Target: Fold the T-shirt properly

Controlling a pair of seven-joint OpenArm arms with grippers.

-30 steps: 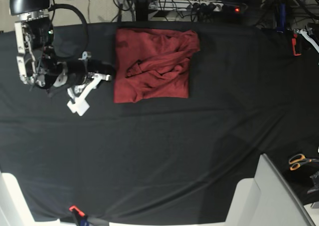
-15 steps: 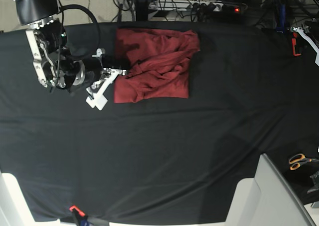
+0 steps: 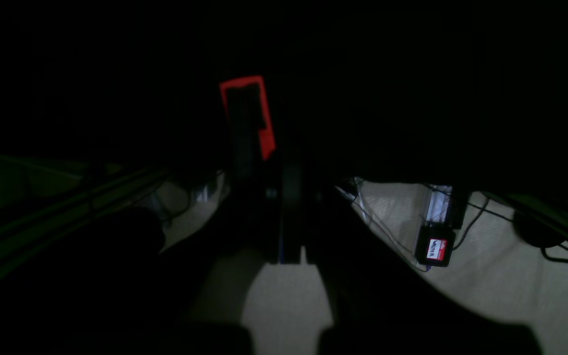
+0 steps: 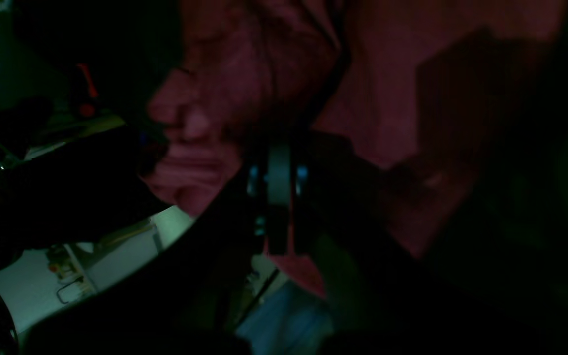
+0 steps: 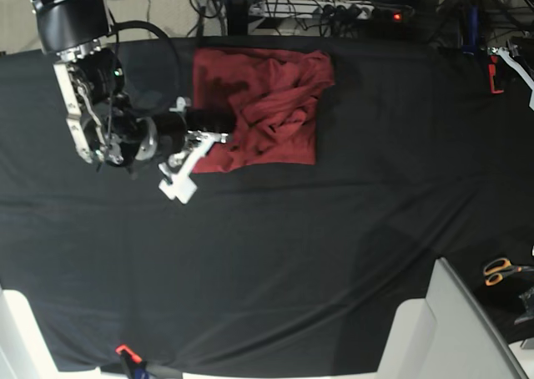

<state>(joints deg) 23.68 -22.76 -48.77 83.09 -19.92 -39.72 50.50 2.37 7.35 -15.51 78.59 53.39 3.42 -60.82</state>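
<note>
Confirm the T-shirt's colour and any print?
Plain brick-red T-shirt, no print; clearest in the base view.

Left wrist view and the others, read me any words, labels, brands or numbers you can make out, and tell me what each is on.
Small black box with a red-and-white label, on the floor in the left wrist view: there is print on it, but too blurred to read.
T-shirt: plain, no print.
Black tablecloth: no writing.
Right wrist view: too dark, no text visible.
Nothing legible anywhere in these views.
</note>
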